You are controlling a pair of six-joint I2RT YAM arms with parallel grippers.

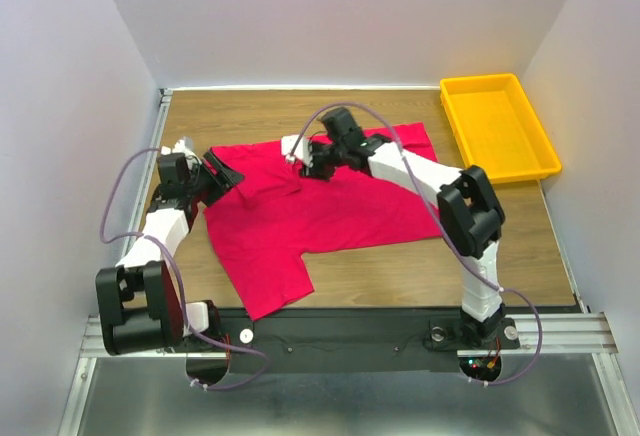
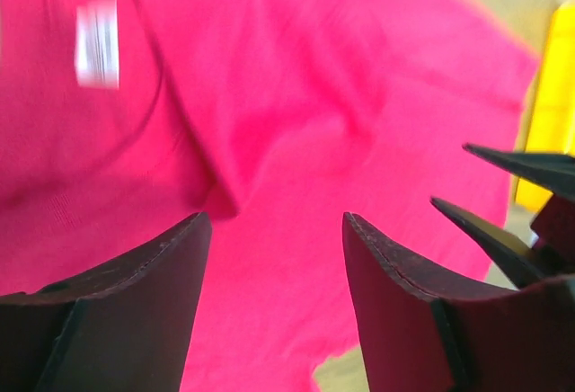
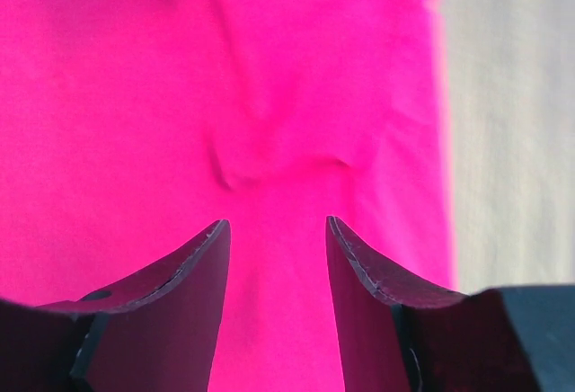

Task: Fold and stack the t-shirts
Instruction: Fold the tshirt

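You have one crimson t-shirt point(image 1: 330, 211) lying flat on the wooden table point(image 1: 420, 271), unfolded, occupying the middle and left of the surface. One sleeve points toward the near edge, and the far right corner reaches toward the yellow tray point(image 1: 497, 126) without touching it. The tray stands at the far right corner of the table. Your left gripper point(image 1: 226, 175) sits over the shirt's left edge. In the left wrist view the left gripper point(image 2: 274, 221) has its jaws spread, with nothing between them and only red cloth beyond. A white label point(image 2: 97, 41) shows blurred at the upper left of that view. Your right gripper point(image 1: 300, 162) is low over the shirt's far edge, near the middle of it. In the right wrist view the right gripper point(image 3: 274, 223) also stands with its jaws apart and grips nothing. A small pucker in the cloth point(image 3: 232, 173) lies just ahead of the fingertips. Bare table shows past the shirt's edge on the right of that view.
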